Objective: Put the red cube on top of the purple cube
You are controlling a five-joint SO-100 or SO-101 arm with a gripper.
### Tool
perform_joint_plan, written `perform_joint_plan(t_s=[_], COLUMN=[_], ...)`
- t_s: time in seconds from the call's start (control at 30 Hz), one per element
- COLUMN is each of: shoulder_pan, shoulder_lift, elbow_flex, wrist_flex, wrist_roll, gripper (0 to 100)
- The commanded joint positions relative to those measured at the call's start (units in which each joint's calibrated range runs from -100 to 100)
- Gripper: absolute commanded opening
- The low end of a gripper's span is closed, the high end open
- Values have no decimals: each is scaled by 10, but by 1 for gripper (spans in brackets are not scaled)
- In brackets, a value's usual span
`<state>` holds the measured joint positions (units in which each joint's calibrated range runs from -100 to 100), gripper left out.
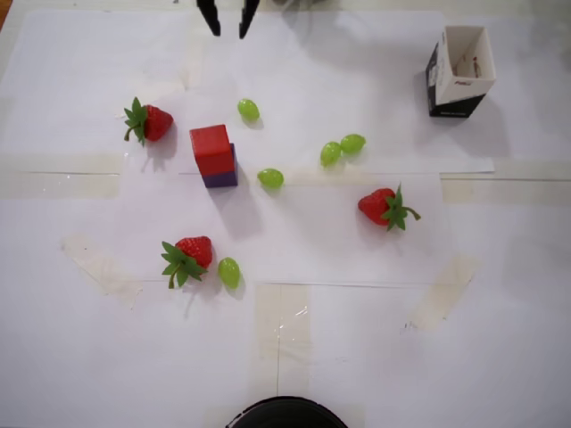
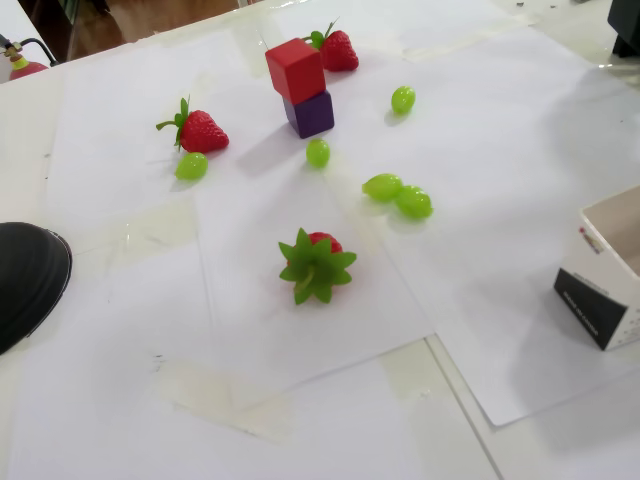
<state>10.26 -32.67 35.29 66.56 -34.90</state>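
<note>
1. On the left in the overhead view, a strawberry [image 1: 149, 122] lies on the white paper of the desk [image 1: 375, 357]. Another strawberry [image 1: 187, 258] lies lower down, with a green grape [image 1: 229, 272] just beside it.
2. Next comes the red cube [image 1: 211, 149]. It sits on top of the purple cube [image 1: 223, 171]. In the fixed view the red cube [image 2: 295, 69] is stacked on the purple cube [image 2: 310, 113], turned a little but not tipping.
3. So I think the stacking job is done. Nothing is left to pick up. The next move only needs the arm to keep away from the stack and not bump it.
4. Above the cubes, at the top edge of the overhead view, two dark tips of the gripper [image 1: 227, 20] poke in. The jaws are spread apart, with a gap between them, and nothing is in them. They are well apart from the stack. The rest of the arm is out of the picture, so I cannot tell how it bends.
5. Further right lie more grapes, with a pair [image 1: 342, 149] side by side.
6. Then comes a third strawberry [image 1: 384, 206].
7. Far right stands a small open box [image 1: 458, 73], white with a black side.
</note>
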Motion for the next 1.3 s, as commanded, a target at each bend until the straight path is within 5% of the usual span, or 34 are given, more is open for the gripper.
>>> perform_joint_plan(t_s=[0.0, 0.1, 0.3, 0.57, 1.27], shoulder_pan=[-1, -9, -31, -42, -92], shoulder_lift=[4, 5, -9, -234, -570], elbow_flex=[-46, -43, -13, 220, 483], wrist_flex=[-12, -5, 6, -12, -47], wrist_roll=[3, -4, -21, -38, -86], gripper=[9, 0, 0, 0, 0])
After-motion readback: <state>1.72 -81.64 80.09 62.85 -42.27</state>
